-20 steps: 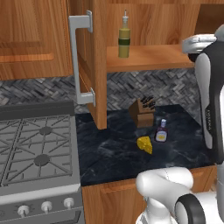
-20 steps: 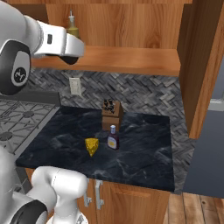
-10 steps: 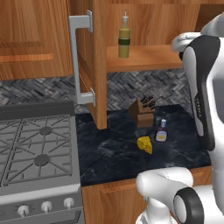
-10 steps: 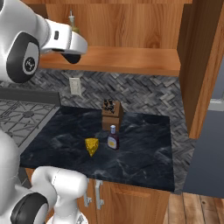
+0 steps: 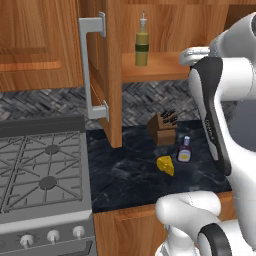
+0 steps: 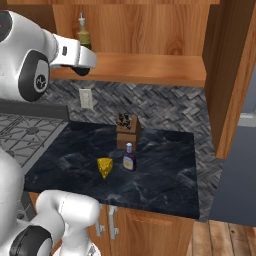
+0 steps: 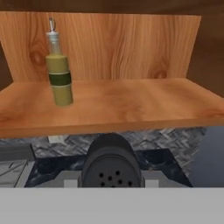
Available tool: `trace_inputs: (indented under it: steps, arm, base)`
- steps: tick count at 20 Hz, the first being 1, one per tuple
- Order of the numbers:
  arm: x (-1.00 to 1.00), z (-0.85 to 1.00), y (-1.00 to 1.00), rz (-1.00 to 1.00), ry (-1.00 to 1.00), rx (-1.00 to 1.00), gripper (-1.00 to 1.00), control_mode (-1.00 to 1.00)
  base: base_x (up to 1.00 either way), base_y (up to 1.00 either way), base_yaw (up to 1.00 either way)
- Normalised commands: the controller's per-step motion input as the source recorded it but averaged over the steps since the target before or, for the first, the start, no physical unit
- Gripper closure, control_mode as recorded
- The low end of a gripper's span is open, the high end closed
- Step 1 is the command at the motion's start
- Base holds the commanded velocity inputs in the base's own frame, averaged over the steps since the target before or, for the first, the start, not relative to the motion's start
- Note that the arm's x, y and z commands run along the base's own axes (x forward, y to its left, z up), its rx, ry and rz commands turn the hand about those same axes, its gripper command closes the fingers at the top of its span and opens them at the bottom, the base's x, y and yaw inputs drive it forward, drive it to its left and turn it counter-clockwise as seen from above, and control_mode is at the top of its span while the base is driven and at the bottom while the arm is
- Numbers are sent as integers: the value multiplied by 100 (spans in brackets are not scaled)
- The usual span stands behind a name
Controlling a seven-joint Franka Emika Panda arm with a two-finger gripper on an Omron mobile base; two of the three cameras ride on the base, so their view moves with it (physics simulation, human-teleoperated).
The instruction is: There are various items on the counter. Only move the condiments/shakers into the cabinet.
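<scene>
One on shelf: yellow-olive bottle (image 7: 59, 70) upright, left part of cabinet (image 5: 112, 75) shelf.
Gripper (image 7: 111, 168): empty, just below shelf's front edge.
Surface (image 6: 160, 165): purple bottle (image 6: 129, 157), cheese wedge (image 6: 104, 167), knife block (image 6: 126, 131) close together.

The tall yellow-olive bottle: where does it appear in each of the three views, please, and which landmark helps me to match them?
Left base view: the tall yellow-olive bottle stands at top centre, on the cabinet shelf, right of the open door.
Right base view: it stands at the top left, behind the arm.
Hand view: it stands upright at the upper left, on the shelf's left part.
Shared landmark: the wooden shelf under it.
</scene>
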Motion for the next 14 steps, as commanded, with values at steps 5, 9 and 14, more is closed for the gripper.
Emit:
trace_inputs:
  steps: [5, 9, 14]
  arm:
    - [64, 0, 6, 0, 0, 0, 100, -100]
    - [76, 0, -13, 1, 4, 1, 100, -100]
    - [33, 0, -24, 9, 8, 3, 100, -100]
  base:
    - [0, 0, 0]
    - [0, 0, 0]
    - [0, 0, 0]
